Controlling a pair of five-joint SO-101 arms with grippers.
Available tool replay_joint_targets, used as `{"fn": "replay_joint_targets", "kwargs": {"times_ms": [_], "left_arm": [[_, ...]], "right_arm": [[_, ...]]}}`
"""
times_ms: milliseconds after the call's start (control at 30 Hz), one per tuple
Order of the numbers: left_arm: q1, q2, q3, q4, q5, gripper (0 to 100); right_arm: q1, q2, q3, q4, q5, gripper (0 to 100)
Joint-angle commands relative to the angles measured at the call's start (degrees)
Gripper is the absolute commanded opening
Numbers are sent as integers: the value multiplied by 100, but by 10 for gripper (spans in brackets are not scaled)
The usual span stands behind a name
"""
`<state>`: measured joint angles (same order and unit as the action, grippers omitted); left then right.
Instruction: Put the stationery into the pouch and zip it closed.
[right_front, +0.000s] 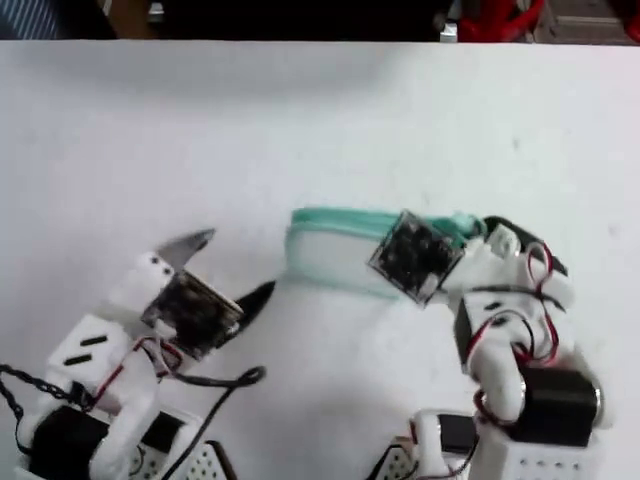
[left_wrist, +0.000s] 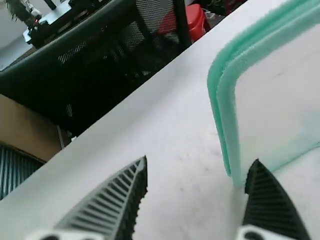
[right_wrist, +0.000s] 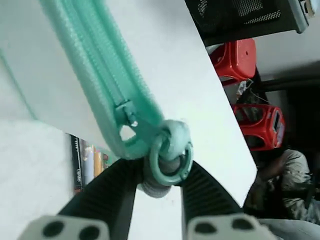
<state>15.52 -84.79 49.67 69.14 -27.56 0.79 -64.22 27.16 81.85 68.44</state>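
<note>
- right end effector (right_wrist: 162, 172) is shut tight on the green ring pull (right_wrist: 172, 160) of the zip.
- its two black fingers (right_wrist: 112, 187) squeeze the ring from both sides.
- the ring hangs from a small green tab on the slider (right_wrist: 126, 111).
- the zip (right_wrist: 100, 65) is a green band, and its two sides lie close together along the part that shows.
- the pouch (right_front: 330, 265) stands on edge in the middle of the white worktop (right_front: 300, 120), long way from left to right.
- the pouch is pale and see-through, with the green zip along its top edge.
- the right end effector sits at the right end of the pouch, at the end of the zip.
- something dark with bits of colour shows near that end, and i cannot tell what it is.
- left end effector (left_wrist: 200, 162) is wide open and holds nothing.
- it sits low over the worktop, just left of the pouch's left end.
- one of its fingers (left_wrist: 270, 200) is just beside the green corner of the pouch; i cannot tell if they touch.
- a black mesh chair (left_wrist: 100, 60) stands past the far edge of the worktop.
- red stools (right_wrist: 235, 55) stand on the floor behind.
</note>
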Motion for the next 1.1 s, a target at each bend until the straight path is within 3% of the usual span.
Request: {"fn": "replay_joint_targets", "kwargs": {"times_ms": [0, 133, 200, 333, 567, 633, 733, 833, 900, 1067], "left_arm": [[259, 796, -281, -369, -132, 321], [365, 1965, -404, -923, -299, 321], [541, 2448, -668, -862, -607, 334], [919, 2976, -1222, -862, -527, 352], [1481, 3055, -809, -1354, -545, 348], [1481, 3046, -492, -1653, -536, 303], [1437, 3046, -167, -2066, -448, 152], [1437, 3046, -114, -2163, 141, 12], [1411, 3046, -123, -2163, 571, 47], [1411, 3046, -431, -1978, 1231, 22]], "right_arm": [[13, -532, 686, -101, 527, 17], [-462, -1279, 932, 119, 527, 17], [-699, -1525, 941, 233, 527, 17], [-769, -1490, 949, 119, 501, 17], [-813, -866, 949, -804, -466, 17], [-787, -593, 949, -1095, -738, 17], [-769, -75, 914, -1420, -1257, 17], [-778, 400, 844, -1569, -1723, 17], [-769, 664, 695, -1596, -2127, 17], [-822, 1165, 308, -1569, -2998, 17]]}}
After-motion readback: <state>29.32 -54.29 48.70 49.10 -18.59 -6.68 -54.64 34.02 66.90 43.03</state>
